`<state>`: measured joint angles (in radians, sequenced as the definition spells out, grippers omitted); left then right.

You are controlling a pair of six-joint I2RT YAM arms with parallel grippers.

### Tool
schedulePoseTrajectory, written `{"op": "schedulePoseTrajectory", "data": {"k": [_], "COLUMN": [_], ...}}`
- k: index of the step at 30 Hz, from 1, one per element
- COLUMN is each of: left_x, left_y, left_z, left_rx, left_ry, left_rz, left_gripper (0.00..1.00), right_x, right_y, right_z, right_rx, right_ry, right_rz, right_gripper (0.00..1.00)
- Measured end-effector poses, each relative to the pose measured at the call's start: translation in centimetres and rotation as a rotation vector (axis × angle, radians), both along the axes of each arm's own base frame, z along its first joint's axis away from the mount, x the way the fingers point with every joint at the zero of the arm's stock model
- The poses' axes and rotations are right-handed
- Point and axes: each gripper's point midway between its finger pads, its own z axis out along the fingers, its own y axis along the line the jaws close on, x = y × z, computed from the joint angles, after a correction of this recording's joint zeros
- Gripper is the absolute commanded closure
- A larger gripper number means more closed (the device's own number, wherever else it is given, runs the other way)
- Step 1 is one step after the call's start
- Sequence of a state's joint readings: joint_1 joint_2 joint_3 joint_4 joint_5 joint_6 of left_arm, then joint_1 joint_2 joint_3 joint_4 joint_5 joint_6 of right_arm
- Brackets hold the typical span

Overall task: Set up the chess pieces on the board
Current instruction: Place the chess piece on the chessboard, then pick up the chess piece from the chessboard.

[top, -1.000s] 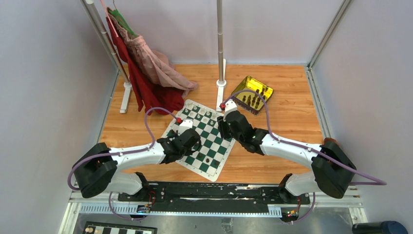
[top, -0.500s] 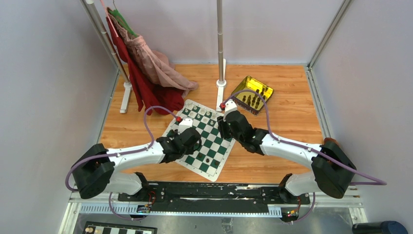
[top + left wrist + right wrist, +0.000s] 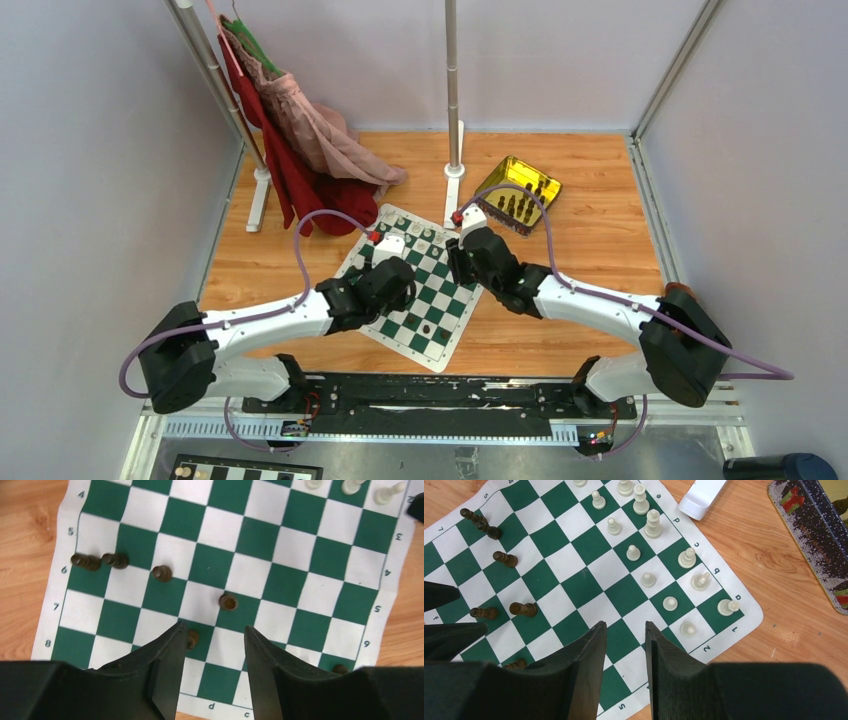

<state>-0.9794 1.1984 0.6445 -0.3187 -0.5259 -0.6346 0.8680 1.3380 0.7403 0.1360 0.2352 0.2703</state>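
A metal pole (image 3: 452, 90) stands upright on a white base (image 3: 454, 183) at the far side of the wooden tabletop (image 3: 600, 190). Just right of the pole lies an open tin with a yellow inside. Left of the pole, a red garment (image 3: 300, 185) and a pink garment (image 3: 320, 130) hang from a slanted clothes rack (image 3: 215, 70) and drape onto the wood. Well nearer than the pole, off the tabletop, a black-and-white checkered board (image 3: 245, 470) sits to the left and a dark blue cylinder (image 3: 780, 467) to the right.

The board (image 3: 255, 537) is checked in green and white and edged in white. Dark brown chess pieces (image 3: 161, 573) and cream chess pieces (image 3: 633, 553) are seen on it. The tabletop (image 3: 600, 230) is grained in orange-brown. The left claw (image 3: 214, 630) and right claw (image 3: 625, 626) are finished in black. The tin (image 3: 519, 193) is yellow inside, and a red garment (image 3: 290, 180) is hung beside a pink garment (image 3: 315, 130).
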Motion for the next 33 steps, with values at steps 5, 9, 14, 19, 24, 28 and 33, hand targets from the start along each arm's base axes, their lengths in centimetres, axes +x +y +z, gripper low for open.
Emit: {"op": "schedulePoseTrajectory", "data": {"k": [5,9,14,19,24,28,33], "left_x": [0.9,1.3,1.6,2.2,2.4,2.5,2.8], "left_y": [-1.9,-2.6,-2.8,-3.5,-3.8,-3.7,-3.6], "left_z": [0.3,-0.2,-1.0,-1.3,-2.0,-2.5,-2.5], "left_rx": [0.025,0.049,0.077,0.089,0.099,0.111,0.102], "left_ry": [-0.008,-0.005,0.002,0.002,0.008,0.014,0.014], "left_rz": [-0.042,-0.055,-0.052,-0.049,-0.048,-0.046,-0.033], "left_gripper": [0.41,0.38,0.38,0.41,0.44,0.44,0.45], "right_x": [-0.1,0.0,0.4,0.7,0.7,0.6,0.6], "right_y": [-0.3,-0.8,-2.1,-2.7,-2.9,-3.0,-3.0], "right_z": [-0.4,-0.5,0.2,0.7,0.6,0.4,0.4], "right_rx": [-0.009,-0.016,0.0,0.012,0.011,0.007,0.008], "right_ry": [0.003,-0.003,-0.021,-0.033,-0.03,-0.026,-0.026], "right_rz": [-0.005,-0.022,-0.06,-0.084,-0.089,-0.091,-0.091], "right_gripper": [0.61,0.6,0.6,0.6,0.6,0.6,0.6]}}
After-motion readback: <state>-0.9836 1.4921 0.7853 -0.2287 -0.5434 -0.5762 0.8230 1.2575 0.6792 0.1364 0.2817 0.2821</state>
